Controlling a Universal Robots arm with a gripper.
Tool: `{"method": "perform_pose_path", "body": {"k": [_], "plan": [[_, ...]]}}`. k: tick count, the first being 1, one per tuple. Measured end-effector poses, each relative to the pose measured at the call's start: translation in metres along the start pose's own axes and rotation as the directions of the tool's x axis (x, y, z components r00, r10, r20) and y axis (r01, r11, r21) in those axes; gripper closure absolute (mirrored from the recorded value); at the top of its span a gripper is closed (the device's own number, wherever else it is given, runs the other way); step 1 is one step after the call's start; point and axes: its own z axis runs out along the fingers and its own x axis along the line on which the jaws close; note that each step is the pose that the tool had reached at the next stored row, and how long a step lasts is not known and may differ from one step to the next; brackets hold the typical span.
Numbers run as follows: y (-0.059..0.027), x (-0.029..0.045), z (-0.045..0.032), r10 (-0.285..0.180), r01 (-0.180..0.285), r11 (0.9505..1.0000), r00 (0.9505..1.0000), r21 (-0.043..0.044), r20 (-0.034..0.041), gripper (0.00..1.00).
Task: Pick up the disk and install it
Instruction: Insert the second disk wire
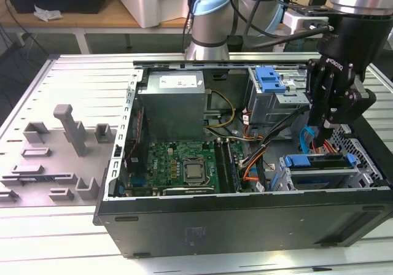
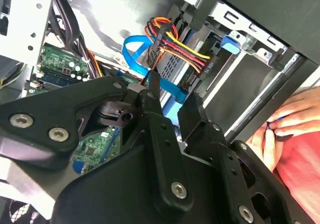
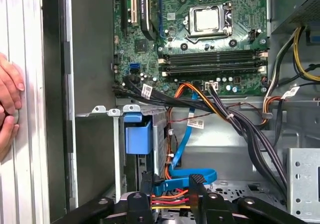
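The disk (image 1: pixel 319 160) sits on edge in the drive bay at the case's front corner, on the exterior view's right, its blue carrier frame along the top. Its blue carrier tab (image 3: pixel 137 136) shows at the bay's mouth in the first wrist view, and again in the second wrist view (image 2: pixel 231 43). My black gripper (image 1: pixel 324 126) hangs just above the bay, over the blue data cable and the red-yellow power leads plugged in at the disk's end. Its fingers (image 2: pixel 171 96) stand apart with nothing gripped; cables lie behind the gap (image 3: pixel 172 184).
The open computer case (image 1: pixel 245 216) holds a motherboard (image 1: pixel 184 164), a grey power-supply box (image 1: pixel 172 103) and a light-blue clip (image 1: pixel 270 78) on the upper cage. A person's hand (image 3: pixel 7 99) rests by the case wall. Grey fixtures (image 1: pixel 67 127) stand on the exterior view's left.
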Motion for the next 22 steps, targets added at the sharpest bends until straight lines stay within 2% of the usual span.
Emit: {"method": "perform_pose_path", "body": {"k": [1, 3, 5, 11, 14, 15, 18, 22], "plan": [[0.0000, 0.0000, 0.0000, 0.000, 0.000, 1.0000, 1.0000, -0.0002, -0.0048, 0.58], [0.0000, 0.0005, 0.0004, 0.002, -0.002, 1.0000, 0.9998, -0.0009, -0.0208, 0.58], [0.0000, 0.0002, 0.0029, 0.007, -0.007, 1.0000, 0.9996, -0.0015, -0.0286, 0.58], [-0.0009, 0.0007, 0.0049, 0.017, -0.017, 0.9999, 0.9994, -0.0038, -0.0287, 0.58], [-0.0018, 0.0009, 0.0052, 0.045, -0.046, 0.9989, 0.9985, -0.0100, -0.0290, 0.58], [-0.0029, 0.0014, 0.0057, 0.063, -0.063, 0.9979, 0.9976, -0.0137, -0.0298, 0.58], [-0.0032, 0.0014, 0.0064, 0.063, -0.064, 0.9979, 0.9975, -0.0139, -0.0323, 0.58], [-0.0033, 0.0012, 0.0073, 0.057, -0.058, 0.9982, 0.9976, -0.0124, -0.0394, 0.58]]}}
